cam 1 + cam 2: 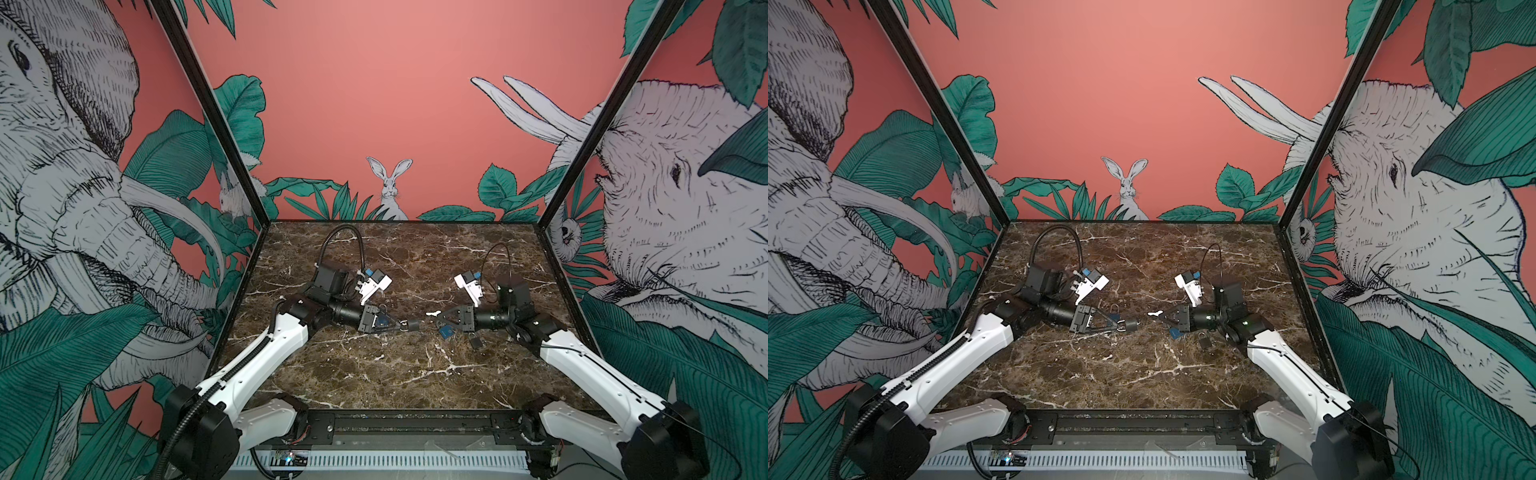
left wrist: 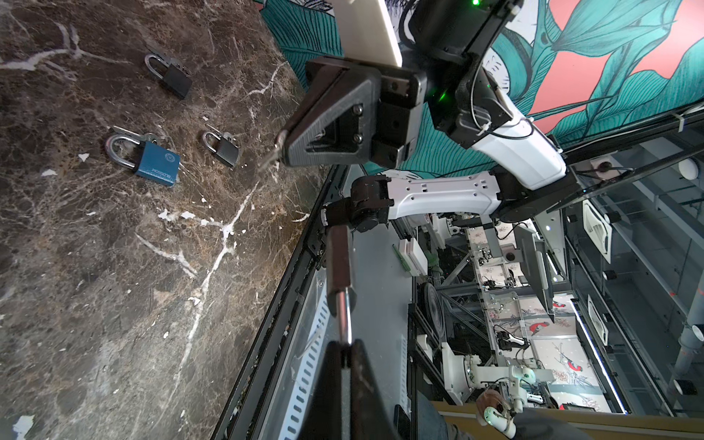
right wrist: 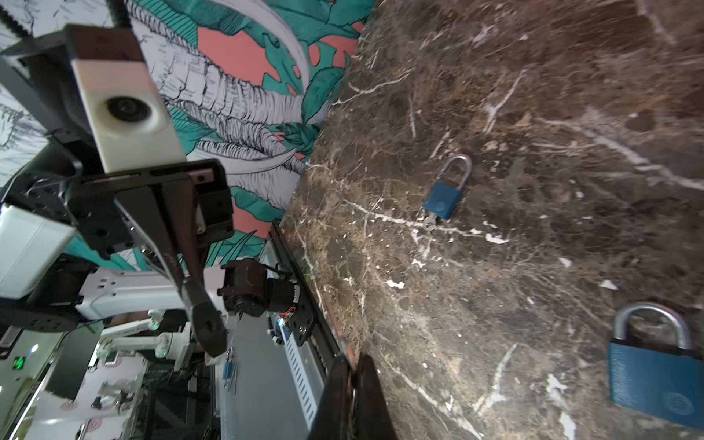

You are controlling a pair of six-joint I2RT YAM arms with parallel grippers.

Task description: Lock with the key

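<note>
A small black padlock (image 2: 339, 259) hangs in the air, and my left gripper (image 2: 344, 348) is shut on its silver shackle (image 2: 344, 320). In both top views the left gripper (image 1: 402, 326) holds the padlock (image 1: 412, 324) over the middle of the table. My right gripper (image 1: 438, 316) faces it from the right across a short gap. It is shut on a key (image 2: 271, 154), whose blade sticks out of the fingertips towards the padlock. In the right wrist view the right gripper (image 3: 352, 362) is pressed shut and the held padlock (image 3: 209, 327) shows beyond it.
A blue padlock (image 1: 445, 331) and a black padlock (image 1: 476, 341) lie on the marble table (image 1: 374, 374) under the right arm. A second blue padlock (image 3: 442, 198) lies near the left gripper, and another black padlock (image 2: 171, 74) lies farther right. Walls enclose three sides.
</note>
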